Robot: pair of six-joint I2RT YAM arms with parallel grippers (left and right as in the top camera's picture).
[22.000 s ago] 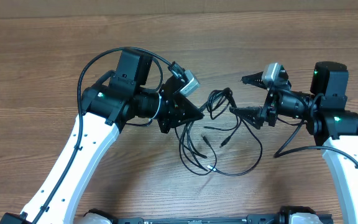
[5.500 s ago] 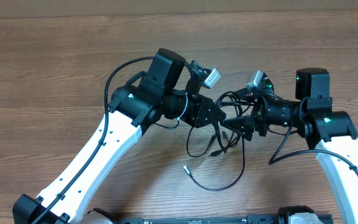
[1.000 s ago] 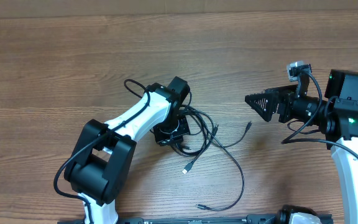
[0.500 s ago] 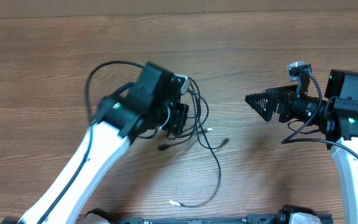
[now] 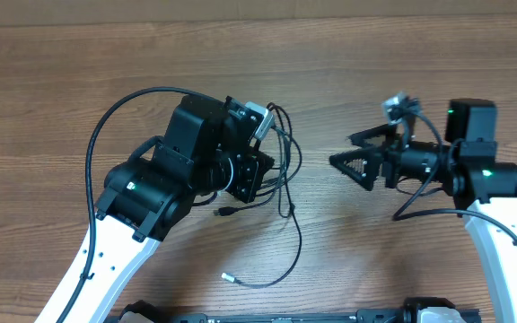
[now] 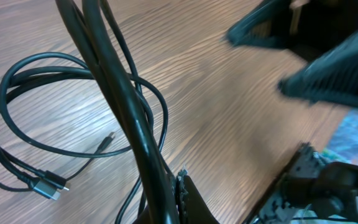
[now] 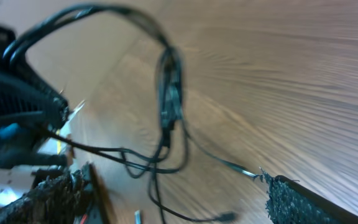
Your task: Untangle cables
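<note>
Overhead shows the left pincer (image 5: 257, 175) pinching the bunched black cables (image 5: 287, 184), which trail down the table (image 5: 375, 54); both it and the left wrist view show plugs (image 6: 48, 185) lying below. Right pincer (image 5: 341, 148) spread, empty

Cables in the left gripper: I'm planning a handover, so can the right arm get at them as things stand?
Probably yes. The right gripper stands open, aimed at the cables that the left gripper holds, and only a stretch of table shows between them.
</note>
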